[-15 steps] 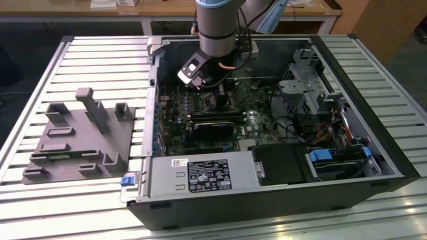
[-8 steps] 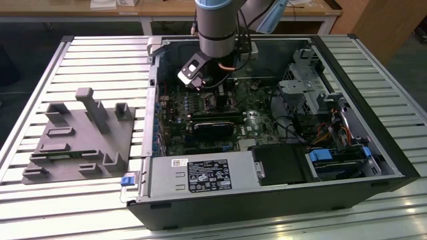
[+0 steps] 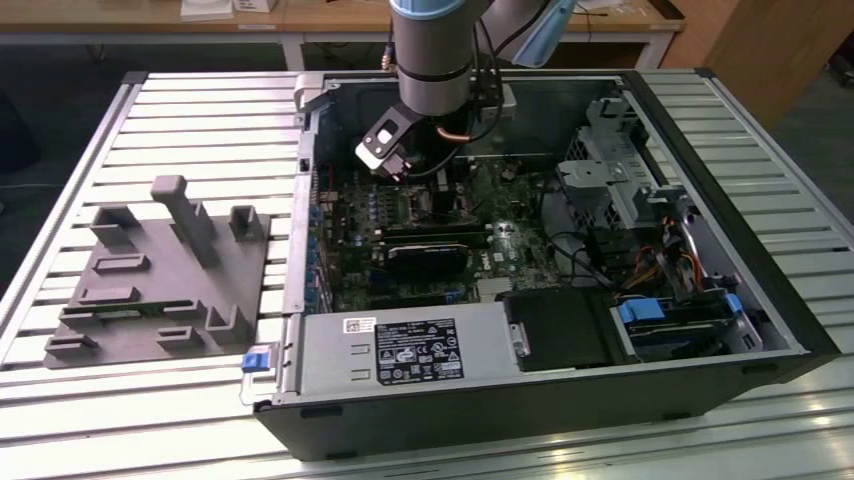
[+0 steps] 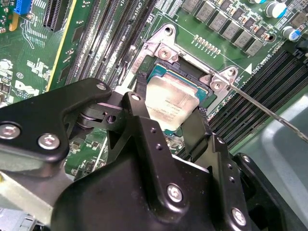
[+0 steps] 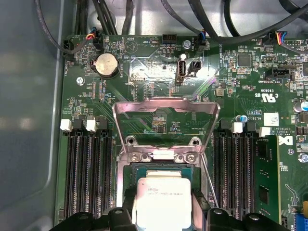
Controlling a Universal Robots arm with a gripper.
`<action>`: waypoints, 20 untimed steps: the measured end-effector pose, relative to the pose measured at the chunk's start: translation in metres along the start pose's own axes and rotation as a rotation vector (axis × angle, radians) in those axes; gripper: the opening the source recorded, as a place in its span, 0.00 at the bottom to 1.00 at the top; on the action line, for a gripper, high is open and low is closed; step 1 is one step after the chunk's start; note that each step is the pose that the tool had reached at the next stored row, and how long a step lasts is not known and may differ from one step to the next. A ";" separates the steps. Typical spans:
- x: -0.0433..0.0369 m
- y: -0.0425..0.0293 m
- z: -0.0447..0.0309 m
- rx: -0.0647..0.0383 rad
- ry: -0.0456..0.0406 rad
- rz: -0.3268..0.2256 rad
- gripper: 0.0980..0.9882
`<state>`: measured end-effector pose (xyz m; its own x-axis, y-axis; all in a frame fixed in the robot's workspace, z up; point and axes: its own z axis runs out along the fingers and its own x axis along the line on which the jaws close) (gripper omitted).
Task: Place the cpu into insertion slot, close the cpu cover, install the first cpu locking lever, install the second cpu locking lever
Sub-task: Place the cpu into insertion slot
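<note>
Arm: reaches down into the open computer case, at the far part of the green board, toward the exterior view's left. End effector: black fingers pinching the cpu by two opposite edges. Cpu: silver-tan top facing up, held over the slot, roughly lined up with it; whether it is seated in the slot cannot be told. Slot: dark rim showing past the cpu's far edge in both wrist views. Cover: silver frame, swung open on its hinge at the slot's far edge, board visible through its window. Lever: thin wire rod running out from one corner of the slot, unlatched. Memory slots: long black rows on both sides of the slot. Case: lies on its side on the slatted desk. Grey moulded fixture: on the desk, beside the case at the exterior view's left.
</note>
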<state>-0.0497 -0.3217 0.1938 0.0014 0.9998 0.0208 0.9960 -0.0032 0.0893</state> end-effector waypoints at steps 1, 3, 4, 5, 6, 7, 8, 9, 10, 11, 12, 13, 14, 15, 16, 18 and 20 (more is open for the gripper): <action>0.0000 0.0000 0.0000 0.000 -0.0001 0.000 0.49; 0.0000 0.0000 0.0000 0.000 0.0000 0.000 0.51; 0.0000 0.0000 0.0000 0.000 0.0000 0.000 0.51; 0.0000 0.0000 0.0001 0.000 0.0000 0.000 0.51; 0.0000 0.0000 0.0001 0.000 0.0000 0.000 0.58; 0.0000 0.0000 0.0001 0.000 0.0000 0.000 0.58; 0.0000 0.0000 0.0000 0.000 0.0000 0.000 0.58; 0.0000 0.0000 -0.0006 0.000 0.0000 0.000 0.58; 0.0000 0.0001 -0.0014 0.000 0.0000 0.000 0.58; 0.0001 0.0002 -0.0022 0.000 0.0000 0.000 0.58; 0.0001 0.0002 -0.0023 0.000 0.0002 0.000 0.58; 0.0001 0.0002 -0.0024 0.000 0.0002 0.000 0.58; 0.0001 0.0002 -0.0025 0.000 0.0000 0.000 0.58; 0.0001 0.0002 -0.0025 0.000 0.0000 0.000 0.58; 0.0001 0.0002 -0.0024 0.000 0.0000 0.000 0.58; 0.0003 0.0002 -0.0022 0.000 -0.0001 0.000 0.58; 0.0004 0.0002 -0.0021 0.000 -0.0003 0.000 0.58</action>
<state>-0.0497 -0.3214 0.1959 0.0013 0.9998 0.0205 0.9960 -0.0031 0.0892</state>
